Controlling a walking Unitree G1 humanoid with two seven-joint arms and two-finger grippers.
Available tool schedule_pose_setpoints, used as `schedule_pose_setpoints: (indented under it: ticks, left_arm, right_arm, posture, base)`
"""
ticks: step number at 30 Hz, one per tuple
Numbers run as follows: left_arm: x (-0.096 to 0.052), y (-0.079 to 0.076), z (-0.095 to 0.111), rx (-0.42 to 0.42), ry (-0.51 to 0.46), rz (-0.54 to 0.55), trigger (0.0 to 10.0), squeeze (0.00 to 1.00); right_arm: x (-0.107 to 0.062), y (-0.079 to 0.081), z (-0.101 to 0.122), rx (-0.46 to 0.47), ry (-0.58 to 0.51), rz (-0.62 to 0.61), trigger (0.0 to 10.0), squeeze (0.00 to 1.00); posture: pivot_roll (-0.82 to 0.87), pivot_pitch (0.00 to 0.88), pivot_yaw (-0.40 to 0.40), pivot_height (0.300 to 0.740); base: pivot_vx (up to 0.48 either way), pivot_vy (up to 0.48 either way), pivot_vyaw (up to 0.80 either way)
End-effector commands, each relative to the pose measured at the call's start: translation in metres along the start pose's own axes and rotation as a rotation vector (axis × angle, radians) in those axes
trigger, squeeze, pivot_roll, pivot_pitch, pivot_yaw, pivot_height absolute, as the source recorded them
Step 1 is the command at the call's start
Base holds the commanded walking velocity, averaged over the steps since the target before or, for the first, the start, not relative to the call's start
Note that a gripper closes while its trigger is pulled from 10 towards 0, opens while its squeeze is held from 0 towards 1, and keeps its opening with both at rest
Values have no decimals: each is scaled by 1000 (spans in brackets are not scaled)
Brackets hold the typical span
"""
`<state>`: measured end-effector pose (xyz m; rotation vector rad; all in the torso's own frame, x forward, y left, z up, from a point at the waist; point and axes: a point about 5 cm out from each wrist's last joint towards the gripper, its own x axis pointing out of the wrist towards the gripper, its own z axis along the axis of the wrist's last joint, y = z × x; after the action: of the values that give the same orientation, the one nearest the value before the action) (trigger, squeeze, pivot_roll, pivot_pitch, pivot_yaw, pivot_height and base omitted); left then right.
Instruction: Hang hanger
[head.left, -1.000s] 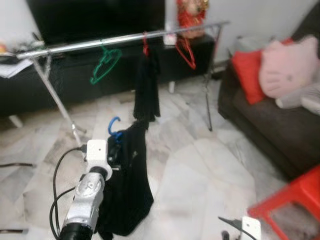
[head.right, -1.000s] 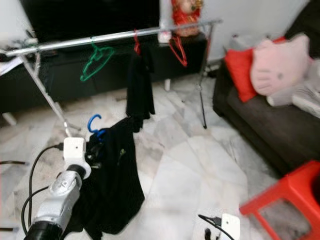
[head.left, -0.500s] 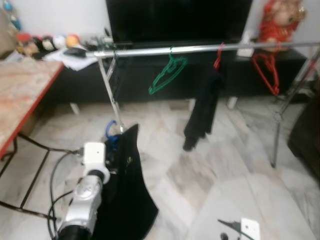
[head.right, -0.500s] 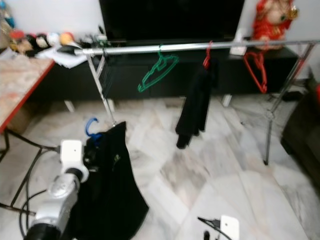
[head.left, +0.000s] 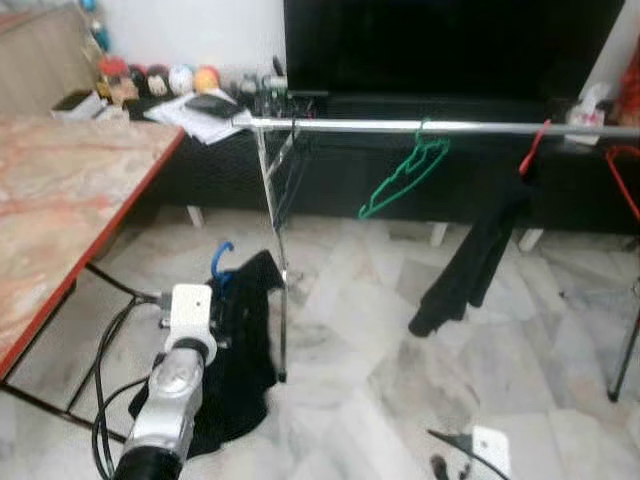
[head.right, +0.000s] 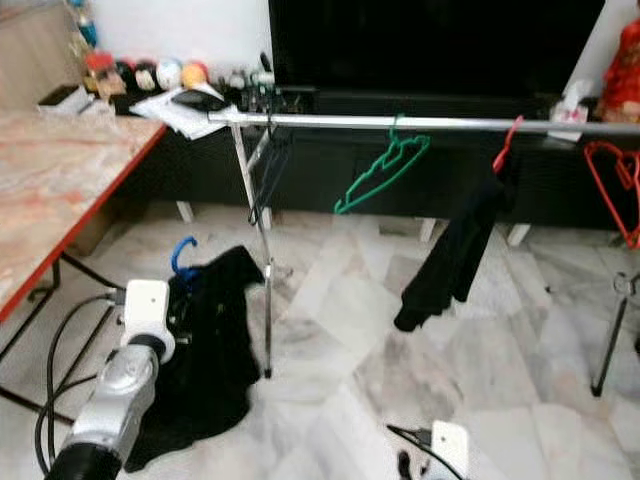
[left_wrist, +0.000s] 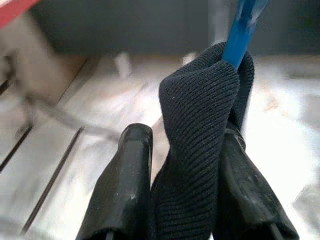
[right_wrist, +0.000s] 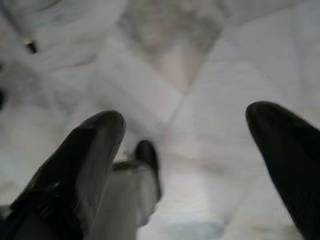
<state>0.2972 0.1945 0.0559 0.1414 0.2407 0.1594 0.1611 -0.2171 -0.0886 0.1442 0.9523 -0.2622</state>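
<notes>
A big black television (head.left: 450, 45) fills the back wall at twelve o'clock, standing on a long, low black cabinet (head.left: 400, 170). At eleven o'clock, on the cabinet's end, lie some white papers (head.left: 200, 108) and a row of small coloured balls (head.left: 165, 78). A table with a reddish marbled top and red edge (head.left: 70, 200) runs along at nine o'clock, on thin black legs. At two o'clock a red figurine (head.right: 622, 70) sits on the cabinet beside a white tissue box (head.right: 572, 100). The floor is pale grey-veined marble tile (head.left: 400, 350).
</notes>
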Motion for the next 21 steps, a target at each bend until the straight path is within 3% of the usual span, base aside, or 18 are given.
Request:
schedule_pose_setpoints:
  ticks: [1, 4, 12, 14, 21]
  left_arm:
    - [-2, 25, -10, 23, 56, 159, 10000, 0]
    - [-5, 34, -16, 41, 70, 195, 10000, 0]
    - [-10, 41, -19, 24, 49, 193, 10000, 0]
    - [-11, 41, -19, 32, 47, 193, 10000, 0]
    - [-9, 36, -18, 41, 45, 174, 10000, 0]
  right_arm:
    - [-1, 0, -5, 12, 21, 2, 10000, 0]
    - [-1, -2, -5, 10, 20, -2, 10000, 0]
    - [0, -1, -2, 8, 15, -5, 10000, 0]
    - [1, 9, -1, 2, 13, 10, 10000, 0]
    - [2, 22, 2, 9, 6, 37, 10000, 0]
  posture:
    - [-100, 0, -17, 740]
    - [-100, 0, -19, 740]
    - [-90, 0, -22, 740]
    - [-92, 0, -22, 740]
    - [-96, 0, -19, 740]
  base:
    - [0, 0, 0]
    - [0, 0, 0]
    - [0, 0, 0]
    - [0, 0, 0]
    - [0, -103, 0]
